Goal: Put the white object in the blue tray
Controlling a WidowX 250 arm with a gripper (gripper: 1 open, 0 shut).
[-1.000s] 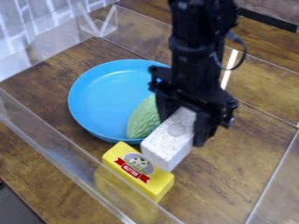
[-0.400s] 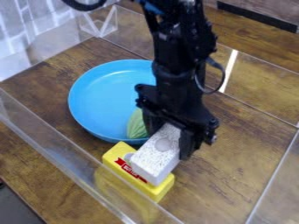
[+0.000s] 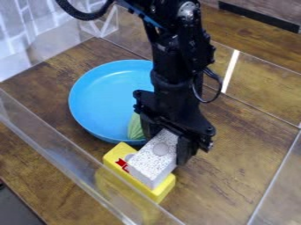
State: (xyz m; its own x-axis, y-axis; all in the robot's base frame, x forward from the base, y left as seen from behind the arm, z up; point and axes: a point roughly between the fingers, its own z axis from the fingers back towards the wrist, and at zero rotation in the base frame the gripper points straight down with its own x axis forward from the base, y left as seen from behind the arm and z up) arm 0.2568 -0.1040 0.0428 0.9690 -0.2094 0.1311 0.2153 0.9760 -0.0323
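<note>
The white object [image 3: 153, 162], a speckled rectangular block, is tilted with its lower end over the yellow box. My gripper [image 3: 174, 139] points straight down and is shut on the block's upper end, with a black finger on each side. The blue tray [image 3: 97, 95], a round shallow dish, lies to the left on the wooden table. Its right rim sits just behind and left of the gripper. I cannot tell whether the block touches the yellow box.
A yellow box with a red label [image 3: 132, 177] lies at the front under the block. A green object [image 3: 139, 126] sits at the tray's right rim. Clear plastic walls [image 3: 47, 149] fence the wooden table [image 3: 253, 167].
The arm has moved left and down with the white block in its grip. The block now hangs lower, right over the yellow box.
</note>
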